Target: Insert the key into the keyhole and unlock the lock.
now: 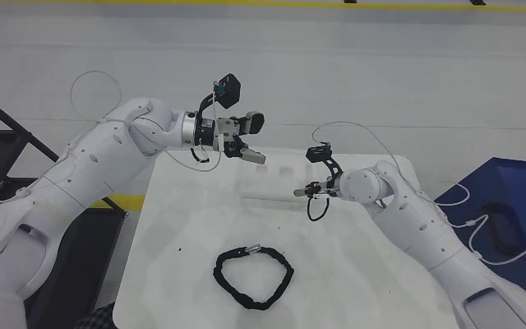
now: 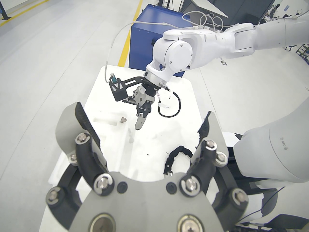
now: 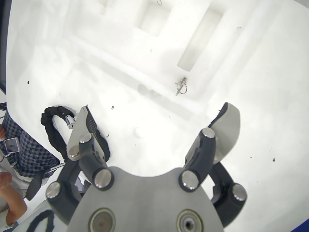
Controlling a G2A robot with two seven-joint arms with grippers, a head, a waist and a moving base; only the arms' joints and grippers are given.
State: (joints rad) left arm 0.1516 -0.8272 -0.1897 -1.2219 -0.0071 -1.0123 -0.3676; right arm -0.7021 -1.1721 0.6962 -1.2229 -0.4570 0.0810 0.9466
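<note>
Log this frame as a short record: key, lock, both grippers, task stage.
key: lying on the foam tray, beside a long slot
lock: black chain loop on the table, apart from the tray
left gripper: open, empty, near the table's far edge
right gripper: open, empty, over the table near the key
stage: key not yet picked up

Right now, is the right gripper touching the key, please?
Apart. The right wrist view shows a clear gap between the key and the right gripper's open fingers.
</note>
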